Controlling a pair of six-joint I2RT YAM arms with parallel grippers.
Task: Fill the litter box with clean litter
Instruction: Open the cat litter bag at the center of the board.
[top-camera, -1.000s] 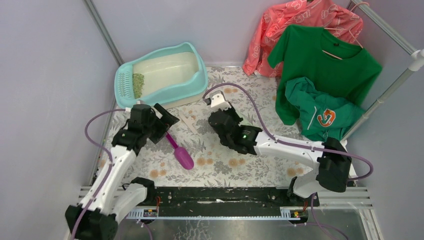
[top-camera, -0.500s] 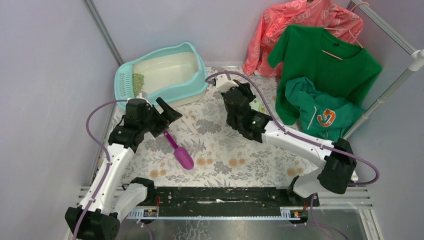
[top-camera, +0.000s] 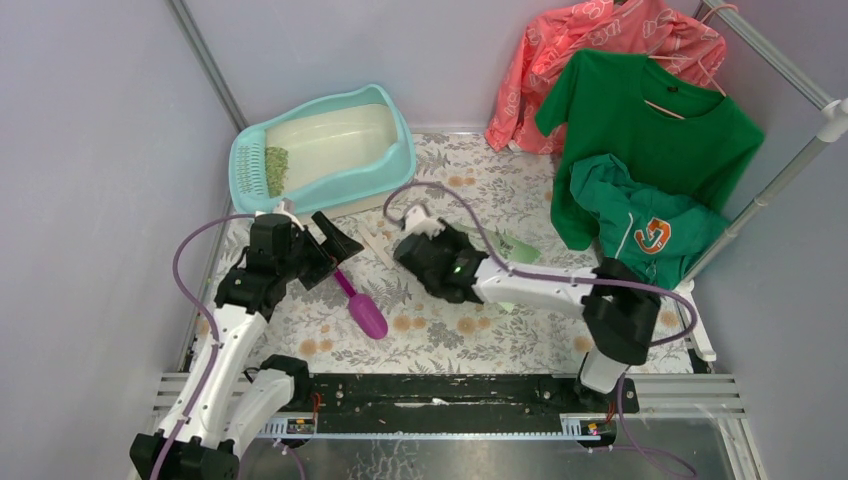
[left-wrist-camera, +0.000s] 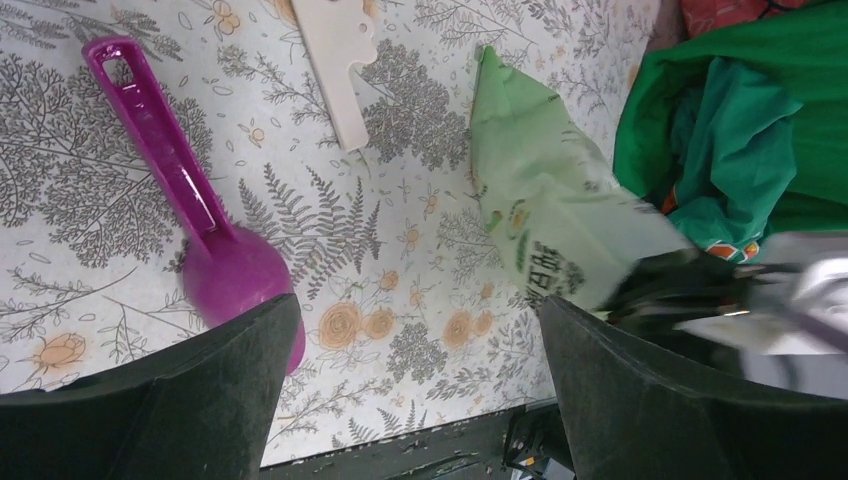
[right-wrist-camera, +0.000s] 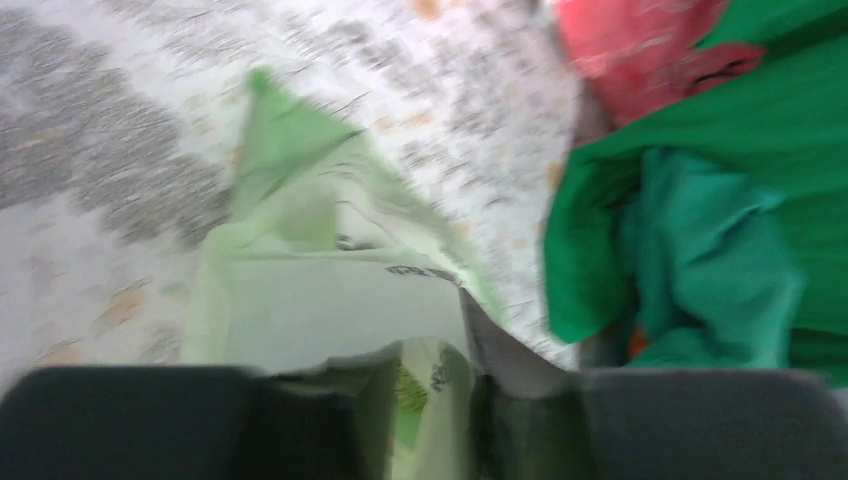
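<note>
Since the litter (top-camera: 276, 165) is loose, light grain that pours rather than lifts, I judge it must travel in the soft, slippery bag (right-wrist-camera: 320, 290), whose limp edge my right claw (right-wrist-camera: 428, 405) seems to pinch. A small patch lies in the litter box (top-camera: 403, 155), well ahead and left of that claw. My left claw (left-wrist-camera: 418, 320) gapes wide above the scoop (left-wrist-camera: 200, 230). The bag's dark print is too blurred to read.

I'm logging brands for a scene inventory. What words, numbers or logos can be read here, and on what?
light green bag: dark print near one end, too blurred to read.
teal garment: orange and white emblem, maybe a single character; cannot tell which.
coral garment: pale markings, too small to read.
No other text shows.
</note>
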